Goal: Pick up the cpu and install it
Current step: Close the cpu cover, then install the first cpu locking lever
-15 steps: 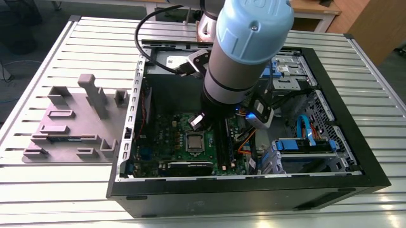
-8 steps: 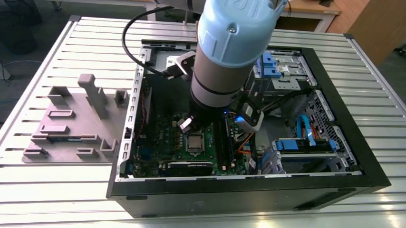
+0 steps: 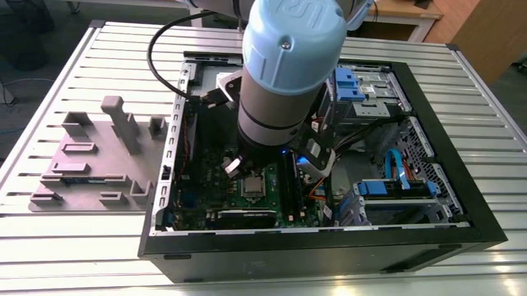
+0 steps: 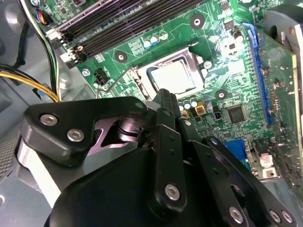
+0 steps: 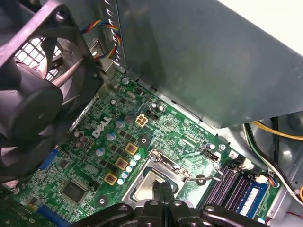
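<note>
The cpu [image 4: 174, 77], a pale silver square chip, lies flat in the socket's metal frame [image 4: 142, 75] on the green board [image 4: 236, 71]. It also appears in the first wrist view [image 5: 144, 188] and, small, in the exterior view [image 3: 253, 184]. My gripper [image 4: 164, 96] hangs just above the chip's near edge with its black fingertips pressed together and nothing between them; in the first wrist view the gripper [image 5: 161, 188] covers part of the chip. A thin wire lever [image 5: 204, 178] lies beside the socket.
The arm [image 3: 284, 68] reaches down into the open black computer case [image 3: 329, 243]. Memory sticks [image 4: 109, 23], a black fan [image 5: 28, 94], yellow cables [image 4: 28, 78] and blue drive brackets [image 3: 395, 188] crowd the socket. A grey fixture tray [image 3: 99, 160] lies outside the case.
</note>
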`<state>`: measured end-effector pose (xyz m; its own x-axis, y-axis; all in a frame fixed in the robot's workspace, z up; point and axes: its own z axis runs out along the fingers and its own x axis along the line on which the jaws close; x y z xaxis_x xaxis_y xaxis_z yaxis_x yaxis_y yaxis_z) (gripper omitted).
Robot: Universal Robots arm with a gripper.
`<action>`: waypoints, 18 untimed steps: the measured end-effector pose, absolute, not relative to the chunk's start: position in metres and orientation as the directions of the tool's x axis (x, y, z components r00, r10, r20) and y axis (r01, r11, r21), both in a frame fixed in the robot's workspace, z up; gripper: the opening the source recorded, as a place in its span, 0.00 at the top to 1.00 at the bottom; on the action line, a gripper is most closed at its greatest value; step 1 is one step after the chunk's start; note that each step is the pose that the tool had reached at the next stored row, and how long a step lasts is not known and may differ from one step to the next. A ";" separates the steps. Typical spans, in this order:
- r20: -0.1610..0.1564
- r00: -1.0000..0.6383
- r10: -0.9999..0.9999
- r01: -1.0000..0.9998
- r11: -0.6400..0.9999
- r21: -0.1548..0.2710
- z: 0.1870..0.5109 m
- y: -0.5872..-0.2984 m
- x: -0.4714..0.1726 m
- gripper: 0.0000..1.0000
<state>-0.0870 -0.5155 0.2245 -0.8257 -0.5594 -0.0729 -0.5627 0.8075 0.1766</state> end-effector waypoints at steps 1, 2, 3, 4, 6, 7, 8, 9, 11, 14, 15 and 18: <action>-0.073 -0.826 -0.559 -0.563 0.808 0.177 0.224 -0.515 -0.087 0.89; -0.072 -0.826 -0.559 -0.563 0.808 0.176 0.224 -0.516 -0.087 0.89; -0.072 -0.826 -0.559 -0.563 0.808 0.175 0.224 -0.516 -0.087 0.89; -0.072 -0.826 -0.559 -0.563 0.808 0.175 0.224 -0.516 -0.087 0.89; -0.072 -0.826 -0.559 -0.563 0.808 0.175 0.224 -0.516 -0.087 0.89; -0.072 -0.826 -0.559 -0.563 0.808 0.175 0.224 -0.516 -0.087 0.89; -0.072 -0.826 -0.560 -0.563 0.808 0.175 0.224 -0.516 -0.087 0.89; -0.072 -0.826 -0.560 -0.563 0.808 0.175 0.224 -0.516 -0.087 0.89; -0.072 -0.826 -0.560 -0.563 0.808 0.175 0.224 -0.516 -0.087 0.89; -0.071 -0.826 -0.560 -0.563 0.808 0.174 0.224 -0.516 -0.087 0.89; -0.071 -0.826 -0.559 -0.563 0.808 0.174 0.235 -0.516 -0.087 0.89; -0.071 -0.826 -0.559 -0.563 0.808 0.174 0.247 -0.515 -0.087 0.89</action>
<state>-0.0871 -0.5155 0.2465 -0.8258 -0.5595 -0.0713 -0.5626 0.8082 0.1741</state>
